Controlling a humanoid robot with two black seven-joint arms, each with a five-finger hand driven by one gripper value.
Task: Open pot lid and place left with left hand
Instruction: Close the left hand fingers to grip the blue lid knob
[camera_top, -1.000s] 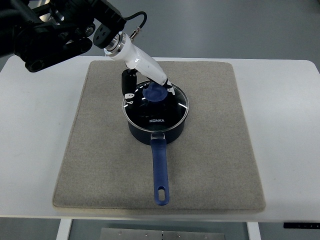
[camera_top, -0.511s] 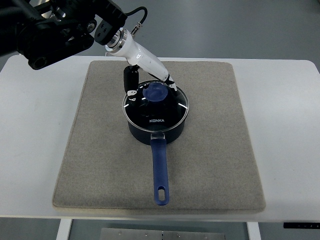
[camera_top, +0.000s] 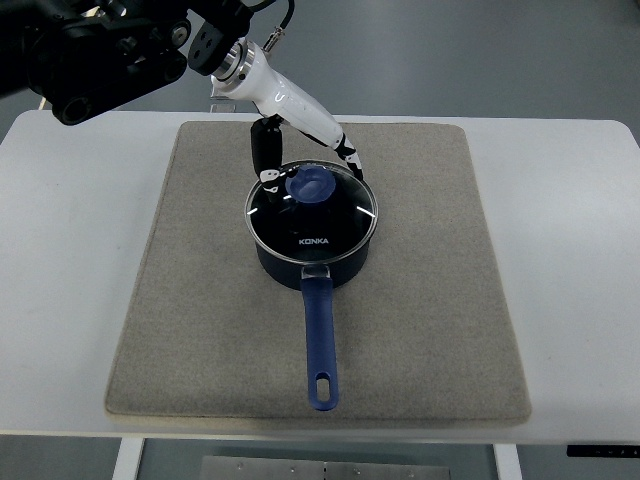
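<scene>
Apparently reaching: the left hand (camera_top: 300, 150) hovers with fingers spread, holding nothing, just behind the lid (camera_top: 312, 214)'s blue knob (camera_top: 311, 184). Lid sits on the pot (camera_top: 310, 262), mid-mat (camera_top: 420, 330). Next, pinch the knob.

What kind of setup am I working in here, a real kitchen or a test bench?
Most likely a lab test bench, not a kitchen: a plain white table with a grey felt mat as the work area, one lidded blue saucepan on it, bare grey floor beyond, and no stove or sink in view.
</scene>
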